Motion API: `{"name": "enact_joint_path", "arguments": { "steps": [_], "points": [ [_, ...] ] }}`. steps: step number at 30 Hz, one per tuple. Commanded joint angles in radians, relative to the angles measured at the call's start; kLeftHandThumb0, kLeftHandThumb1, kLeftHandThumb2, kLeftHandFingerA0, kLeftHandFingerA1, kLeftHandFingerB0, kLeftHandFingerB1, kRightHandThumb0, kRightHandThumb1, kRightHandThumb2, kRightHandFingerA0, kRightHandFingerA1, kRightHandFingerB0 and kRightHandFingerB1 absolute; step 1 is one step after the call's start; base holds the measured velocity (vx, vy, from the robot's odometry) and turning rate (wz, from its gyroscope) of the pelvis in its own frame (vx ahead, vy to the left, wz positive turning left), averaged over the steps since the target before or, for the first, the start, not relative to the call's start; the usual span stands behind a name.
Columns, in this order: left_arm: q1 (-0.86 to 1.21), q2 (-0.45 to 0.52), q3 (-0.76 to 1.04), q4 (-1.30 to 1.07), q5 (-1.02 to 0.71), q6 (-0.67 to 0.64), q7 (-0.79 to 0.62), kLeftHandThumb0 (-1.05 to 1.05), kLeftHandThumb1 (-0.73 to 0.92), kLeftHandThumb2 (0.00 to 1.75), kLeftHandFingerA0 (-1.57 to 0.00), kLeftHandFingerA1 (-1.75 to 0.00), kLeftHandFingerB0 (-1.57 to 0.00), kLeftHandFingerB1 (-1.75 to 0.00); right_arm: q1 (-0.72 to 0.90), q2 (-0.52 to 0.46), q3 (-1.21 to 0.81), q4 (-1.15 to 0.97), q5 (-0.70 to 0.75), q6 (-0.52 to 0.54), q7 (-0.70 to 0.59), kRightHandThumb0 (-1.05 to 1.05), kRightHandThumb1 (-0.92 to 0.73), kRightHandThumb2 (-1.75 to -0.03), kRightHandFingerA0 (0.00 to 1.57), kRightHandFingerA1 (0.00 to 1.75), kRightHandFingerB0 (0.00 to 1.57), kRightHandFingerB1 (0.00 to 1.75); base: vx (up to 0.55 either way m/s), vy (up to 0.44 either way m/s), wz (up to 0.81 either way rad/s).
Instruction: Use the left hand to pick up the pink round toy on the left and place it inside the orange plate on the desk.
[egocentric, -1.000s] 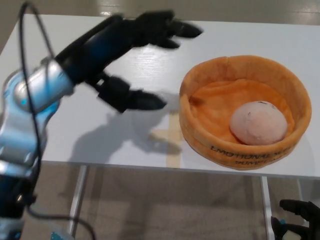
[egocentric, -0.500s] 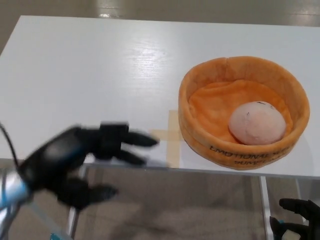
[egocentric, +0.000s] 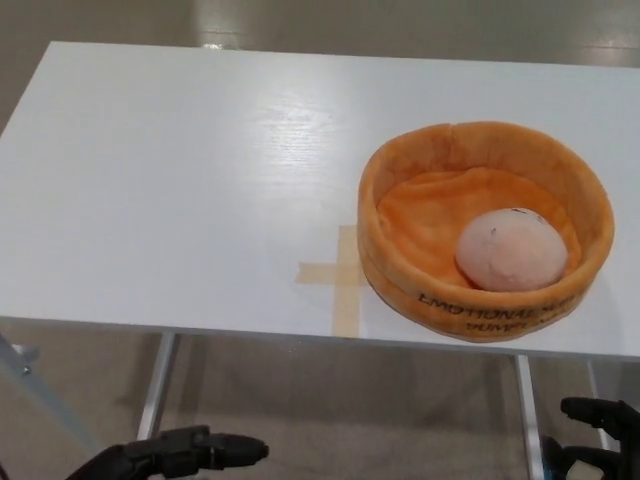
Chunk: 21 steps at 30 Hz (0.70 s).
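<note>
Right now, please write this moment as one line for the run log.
pink round toy: inside orange plate | left hand: low, below desk edge, holds nothing | right hand: low, at bottom right

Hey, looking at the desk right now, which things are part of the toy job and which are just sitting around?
Part of the job:
pink round toy, lying inside the plate
orange plate
left hand, below the desk edge

Just there:
tape cross
white desk
right hand
</note>
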Motion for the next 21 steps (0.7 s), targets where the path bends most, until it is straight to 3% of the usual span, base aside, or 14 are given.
{"name": "enact_joint_path", "arguments": {
  "steps": [1, 4, 5, 7, 8, 11, 12, 18, 19, 21],
  "points": [
    [-0.209, -0.024, -0.044, 0.587, 0.265, -0.219, 0.295, -0.65, 0.73, 0.63, -0.63, -0.44, -0.55, -0.39, 0.025, -0.012, 0.003, 0.006, -0.006, 0.006, -0.005, -0.27, -0.21, -0.98, 0.43, 1.15, 0.53, 1.06, 0.0, 0.0, 0.0],
    [-0.27, -0.02, -0.063, 0.725, 0.309, -0.214, 0.408, -0.63, 0.72, 0.62, -0.61, -0.44, -0.54, -0.39, 0.028, -0.013, 0.011, 0.006, -0.015, 0.006, -0.016, -0.26, -0.23, -0.96, 0.42, 1.11, 0.52, 1.03, 0.0, 0.0, 0.0],
    [-0.283, -0.02, -0.066, 0.753, 0.313, -0.208, 0.432, -0.6, 0.59, 0.98, -0.56, -0.61, -0.38, -0.5, 0.03, -0.013, 0.011, 0.006, -0.015, 0.005, -0.016, -0.25, -0.23, -0.96, 0.42, 1.11, 0.53, 1.03, 0.0, 0.0, 0.0],
    [-0.298, -0.019, -0.071, 0.788, 0.317, -0.211, 0.454, -0.6, 0.59, 0.98, -0.56, -0.61, -0.38, -0.5, 0.032, -0.013, 0.011, 0.006, -0.015, 0.004, -0.015, -0.25, -0.23, -0.96, 0.42, 1.11, 0.53, 1.03, 0.0, 0.0, 0.0],
    [-0.336, -0.012, -0.097, 0.851, 0.35, -0.173, 0.532, -0.66, 0.7, 0.62, -0.5, -0.37, -0.51, -0.37, 0.034, -0.012, 0.008, 0.006, -0.01, 0.005, -0.009, -0.23, -0.24, -0.95, 0.41, 1.06, 0.51, 1.01, 0.0, 0.0, 0.0],
    [-0.377, -0.008, -0.114, 0.924, 0.367, -0.143, 0.602, -0.69, 0.68, 0.62, -0.44, -0.35, -0.49, -0.36, 0.038, -0.011, 0.006, 0.006, -0.007, 0.003, -0.003, -0.21, -0.24, -0.96, 0.41, 1.07, 0.51, 1.0, 0.0, 0.0, 0.0],
    [-0.4, -0.01, -0.112, 0.96, 0.364, -0.133, 0.633, -0.76, 0.58, 0.92, -0.4, -0.48, -0.35, -0.44, 0.037, -0.01, 0.001, 0.006, -0.001, 0.009, 0.003, -0.19, -0.26, -0.93, 0.41, 1.08, 0.51, 1.01, 0.0, 0.0, 0.0],
    [-0.452, -0.031, -0.106, 1.005, 0.344, -0.145, 0.66, -0.71, 0.53, 0.92, -0.38, -0.49, -0.33, -0.45, 0.036, -0.009, -0.001, 0.006, 0.002, 0.012, 0.004, -0.18, -0.27, -0.91, 0.39, 1.06, 0.52, 1.0, 0.0, 0.0, 0.0],
    [-0.46, -0.04, -0.104, 1.013, 0.339, -0.147, 0.662, -0.7, 0.64, 0.6, -0.46, -0.36, -0.46, -0.35, 0.036, -0.01, 0.002, 0.006, -0.002, 0.013, 0.001, -0.2, -0.27, -0.91, 0.4, 1.04, 0.52, 1.0, 0.0, 0.0, 0.0],
    [-0.469, -0.056, -0.105, 1.024, 0.337, -0.145, 0.671, -0.74, 0.58, 0.63, -0.47, -0.38, -0.46, -0.36, 0.035, -0.008, 0.001, 0.006, -0.001, 0.015, 0.004, -0.17, -0.27, -0.92, 0.37, 1.06, 0.51, 1.03, 0.0, 0.0, 0.0]
  ]
}}
